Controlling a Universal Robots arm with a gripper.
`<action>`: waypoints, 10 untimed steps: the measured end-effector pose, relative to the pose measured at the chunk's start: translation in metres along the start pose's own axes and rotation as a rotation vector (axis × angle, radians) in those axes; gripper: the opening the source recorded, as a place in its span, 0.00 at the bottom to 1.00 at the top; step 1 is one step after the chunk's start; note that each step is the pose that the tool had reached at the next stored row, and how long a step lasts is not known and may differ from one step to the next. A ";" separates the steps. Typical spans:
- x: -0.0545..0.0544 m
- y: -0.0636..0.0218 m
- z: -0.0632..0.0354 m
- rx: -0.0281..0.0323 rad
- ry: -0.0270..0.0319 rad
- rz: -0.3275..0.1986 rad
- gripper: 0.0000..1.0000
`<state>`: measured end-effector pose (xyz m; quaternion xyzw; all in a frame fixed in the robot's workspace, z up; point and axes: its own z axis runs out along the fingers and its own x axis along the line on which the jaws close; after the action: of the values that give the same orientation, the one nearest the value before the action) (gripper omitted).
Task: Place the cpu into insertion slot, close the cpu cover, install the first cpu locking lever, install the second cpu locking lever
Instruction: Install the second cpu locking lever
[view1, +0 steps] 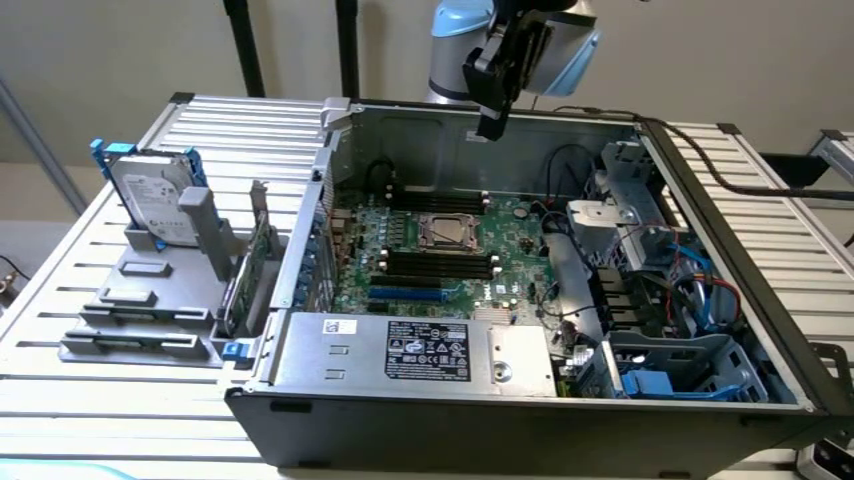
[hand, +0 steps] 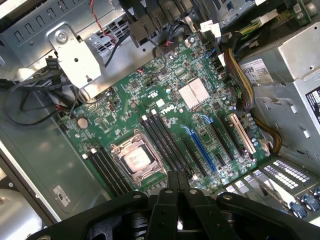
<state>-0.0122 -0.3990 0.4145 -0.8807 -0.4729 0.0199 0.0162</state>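
The insertion slot sits in the middle of the green motherboard inside the open computer case. In the wrist view the pale cpu lies flat in the slot. The silvery cpu cover frames it and looks laid down over its edges. My gripper hangs high above the back of the case, well above and behind the slot, touching nothing. Its two black fingers are pressed together with nothing between them, so it is shut.
Long black memory slots flank the socket. The power supply fills the case's near side, with cables and drive cages at the exterior view's right. A hard drive and grey brackets stand on the slatted table at the left.
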 end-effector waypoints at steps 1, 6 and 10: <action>0.000 0.0001 0.0000 0.0000 0.0000 0.001 0.11; 0.000 0.0001 0.0000 0.0000 0.0001 0.001 0.11; 0.000 0.0004 0.0000 0.0001 0.0003 0.004 0.11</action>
<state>-0.0117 -0.3990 0.4145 -0.8818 -0.4710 0.0199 0.0163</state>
